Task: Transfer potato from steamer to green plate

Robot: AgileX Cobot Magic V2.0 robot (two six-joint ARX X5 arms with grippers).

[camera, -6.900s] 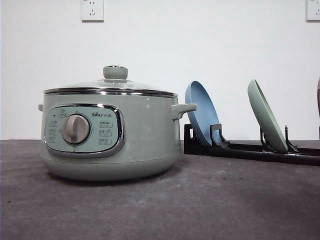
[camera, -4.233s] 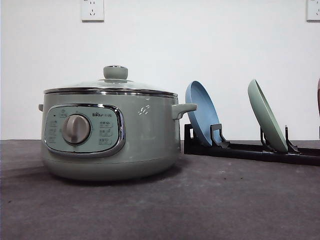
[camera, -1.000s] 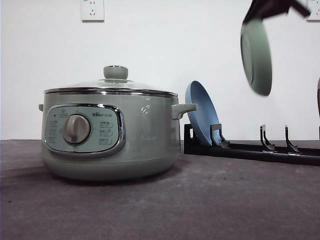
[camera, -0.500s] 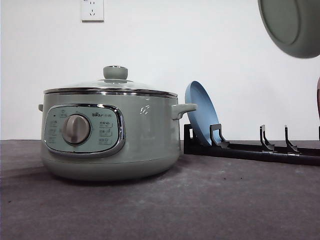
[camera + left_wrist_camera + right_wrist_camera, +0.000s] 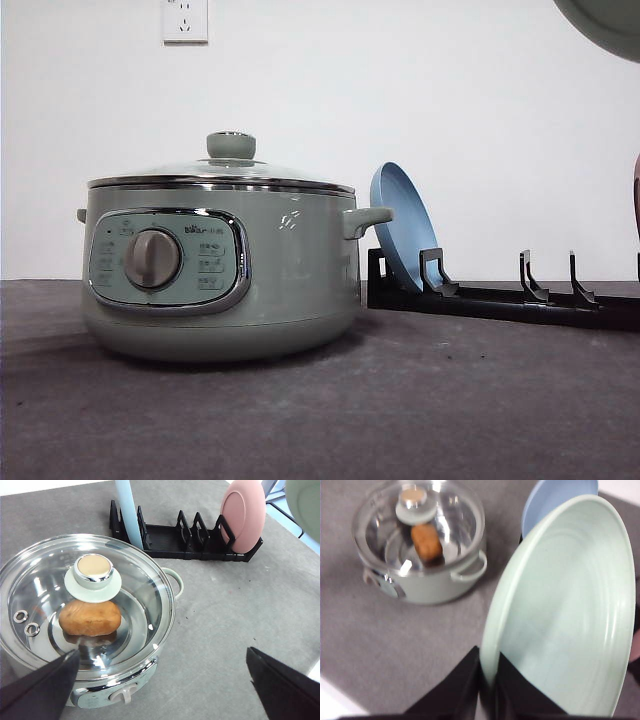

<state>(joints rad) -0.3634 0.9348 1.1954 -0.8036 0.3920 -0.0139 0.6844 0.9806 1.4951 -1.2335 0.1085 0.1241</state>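
Note:
The pale green steamer point(image 5: 290, 270) stands on the left of the table with its glass lid and green knob point(image 5: 231, 145) on. Through the lid point(image 5: 140, 595) the orange-brown potato point(image 5: 90, 618) lies inside the pot. My left gripper point(image 5: 161, 654) hovers above the steamer, open wide and holding nothing. My right gripper point(image 5: 489, 660) is shut on the rim of the green plate point(image 5: 570, 615), held tilted in the air high on the right; only its lower edge point(image 5: 610, 25) shows in the front view. From the right wrist, the steamer point(image 5: 435, 587) and potato point(image 5: 426, 542) lie below.
A black dish rack point(image 5: 500, 300) runs along the back right. A blue plate point(image 5: 400, 225) stands on edge in its slot nearest the steamer, and a pink plate point(image 5: 243, 515) stands at its far end. Bare grey tabletop point(image 5: 400, 400) lies in front.
The green plate has been lifted out of its rack slot by my right gripper and carried up and to the right, nearly leaving the front view. The steamer has not moved.

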